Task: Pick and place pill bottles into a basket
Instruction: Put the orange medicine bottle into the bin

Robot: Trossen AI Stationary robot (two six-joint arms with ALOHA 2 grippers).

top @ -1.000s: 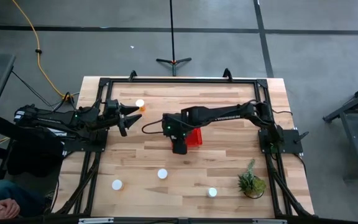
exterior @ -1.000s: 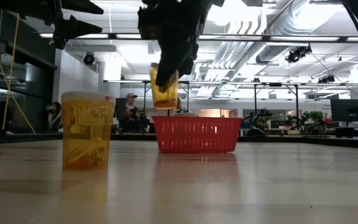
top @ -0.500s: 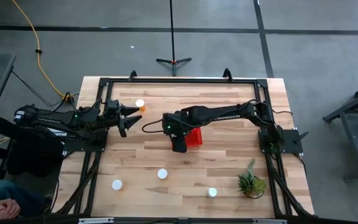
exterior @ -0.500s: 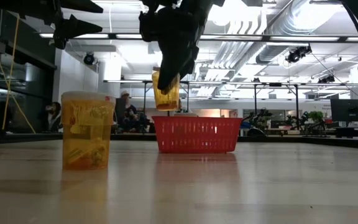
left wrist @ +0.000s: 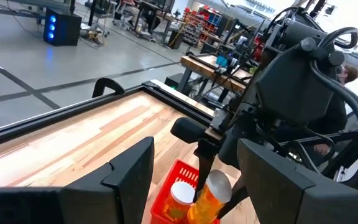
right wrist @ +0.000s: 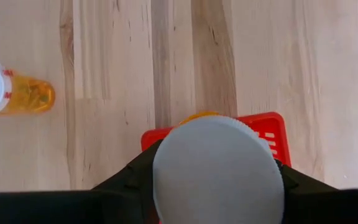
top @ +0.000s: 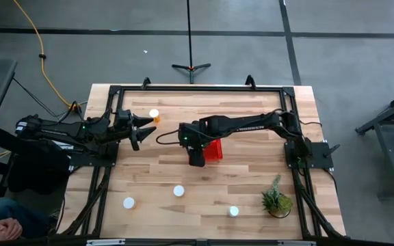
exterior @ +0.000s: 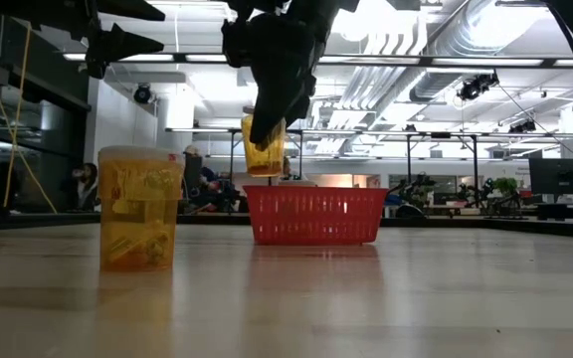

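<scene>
Right jaws (exterior: 267, 124) grip bottle (exterior: 265, 149) over basket (exterior: 314, 216); plant (top: 276, 198) apart.

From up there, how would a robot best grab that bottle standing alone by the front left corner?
Probably from straight above: the pill bottle stands upright, its round white cap facing up with bare table around it. The fingers would close across the cap or just under it.

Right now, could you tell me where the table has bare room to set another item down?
The widest bare stretch lies between the basket and the plant. Another lies between the left gripper and the three upright bottles along the near edge. The middle is crowded: the right gripper holds a bottle over the basket.
</scene>
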